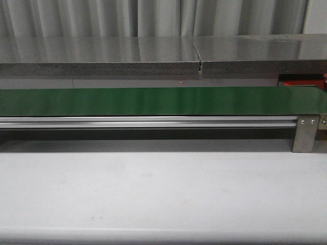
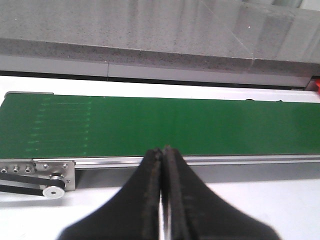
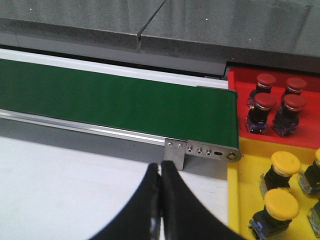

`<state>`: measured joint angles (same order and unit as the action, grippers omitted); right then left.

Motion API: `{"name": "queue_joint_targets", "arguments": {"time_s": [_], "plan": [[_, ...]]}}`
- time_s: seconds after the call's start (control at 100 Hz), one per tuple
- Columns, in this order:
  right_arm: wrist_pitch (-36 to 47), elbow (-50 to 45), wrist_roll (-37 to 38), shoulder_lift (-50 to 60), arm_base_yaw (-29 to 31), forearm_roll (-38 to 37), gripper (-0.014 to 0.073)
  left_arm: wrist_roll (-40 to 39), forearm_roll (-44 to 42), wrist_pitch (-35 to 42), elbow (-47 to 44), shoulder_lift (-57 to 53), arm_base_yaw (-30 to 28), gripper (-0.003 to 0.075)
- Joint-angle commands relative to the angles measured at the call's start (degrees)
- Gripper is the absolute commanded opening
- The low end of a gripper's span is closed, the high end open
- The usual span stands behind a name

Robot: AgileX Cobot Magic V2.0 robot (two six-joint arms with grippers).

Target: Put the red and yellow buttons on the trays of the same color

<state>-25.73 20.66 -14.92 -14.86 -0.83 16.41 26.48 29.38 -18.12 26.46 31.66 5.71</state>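
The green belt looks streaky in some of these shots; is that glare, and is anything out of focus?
Front view: pale vertical streaks of reflected light run across the green belt, and the grey ledge behind it shines too. Left wrist view: the belt looks matte, while the shut left gripper close to the lens is dark and soft. Right wrist view: evenly lit, the red tray and yellow tray sharp, the right gripper blurred.

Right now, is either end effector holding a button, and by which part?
No. The left end effector and right end effector are both shut on nothing.
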Motion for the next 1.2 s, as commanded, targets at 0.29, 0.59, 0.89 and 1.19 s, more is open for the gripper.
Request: {"name": "queue_joint_targets", "arguments": {"time_s": [0.29, 0.59, 0.89, 1.19], "plan": [[13.06, -11.08, 17.0, 10.78, -3.38, -14.83, -0.0118, -0.14, 1.24, 3.94, 1.61, 0.07, 0.45, -0.0019], [22.88, -21.07, 17.04, 16.49, -3.38, -14.33, -0.0118, -0.14, 1.24, 3.94, 1.61, 0.07, 0.45, -0.0019], [21.5, -21.12, 17.04, 16.49, -3.38, -14.03, -0.0118, -0.14, 1.24, 3.94, 1.61, 0.07, 0.45, -0.0019], [21.49, -21.12, 17.04, 16.49, -3.38, -14.03, -0.0118, -0.14, 1.24, 3.94, 1.61, 0.07, 0.45, -0.0019]]}}
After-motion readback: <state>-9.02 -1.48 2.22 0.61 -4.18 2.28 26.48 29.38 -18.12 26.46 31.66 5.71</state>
